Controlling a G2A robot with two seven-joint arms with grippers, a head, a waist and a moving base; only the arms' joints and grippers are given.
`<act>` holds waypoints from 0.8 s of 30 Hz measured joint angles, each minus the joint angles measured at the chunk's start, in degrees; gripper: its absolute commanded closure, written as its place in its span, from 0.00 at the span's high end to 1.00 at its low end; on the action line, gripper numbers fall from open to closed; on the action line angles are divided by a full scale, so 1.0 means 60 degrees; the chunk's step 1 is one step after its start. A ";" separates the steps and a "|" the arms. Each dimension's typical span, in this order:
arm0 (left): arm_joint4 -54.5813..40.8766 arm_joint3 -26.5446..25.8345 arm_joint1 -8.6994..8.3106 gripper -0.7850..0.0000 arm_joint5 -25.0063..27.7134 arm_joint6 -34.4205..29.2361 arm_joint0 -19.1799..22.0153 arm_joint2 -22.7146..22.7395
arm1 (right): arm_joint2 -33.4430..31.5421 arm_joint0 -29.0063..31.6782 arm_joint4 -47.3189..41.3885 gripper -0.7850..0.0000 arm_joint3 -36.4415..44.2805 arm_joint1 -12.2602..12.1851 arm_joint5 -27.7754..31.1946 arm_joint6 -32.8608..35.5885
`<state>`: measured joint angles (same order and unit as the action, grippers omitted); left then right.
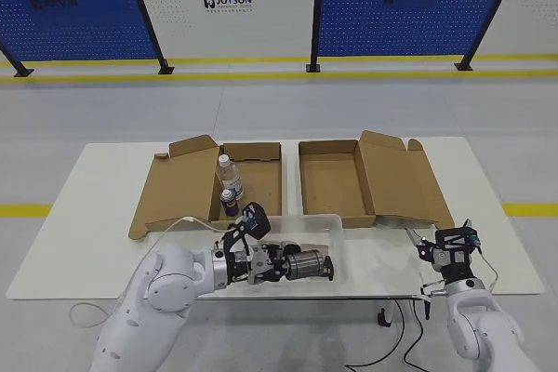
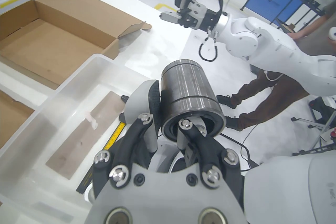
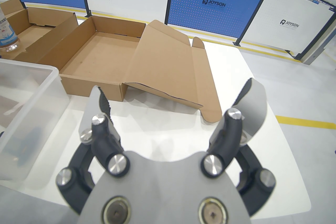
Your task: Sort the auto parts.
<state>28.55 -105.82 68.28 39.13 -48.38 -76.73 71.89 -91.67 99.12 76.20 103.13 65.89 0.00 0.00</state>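
Note:
My left gripper (image 1: 288, 265) is shut on a dark steel cylinder (image 1: 309, 264), a ringed sleeve with a hollow bore, held level over the front right part of the clear plastic bin (image 1: 302, 220). In the left wrist view the cylinder (image 2: 187, 88) points away from the camera, with one finger pad (image 2: 154, 93) against its outer wall and the other finger inside the bore. My right gripper (image 1: 444, 249) hovers open over bare table near the front right edge, to the right of the bin. In its own view the right gripper (image 3: 173, 101) holds nothing.
Two open cardboard boxes lie behind the bin. The left box (image 1: 260, 186) holds a clear bottle (image 1: 227, 171) and a small white-capped purple bottle (image 1: 230, 199). The right box (image 1: 330, 186) has its lid (image 1: 400, 181) folded out flat to the right.

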 measured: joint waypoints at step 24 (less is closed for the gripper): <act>0.0839 0.0762 -0.0220 0.00 0.0318 0.0889 0.0967 -0.0416 | 0.0000 0.0000 0.0000 1.00 0.0000 0.0000 0.0000 0.0000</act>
<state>33.58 -101.25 66.96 41.03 -43.04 -70.93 69.39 -91.67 99.12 76.20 103.13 65.89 0.00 0.00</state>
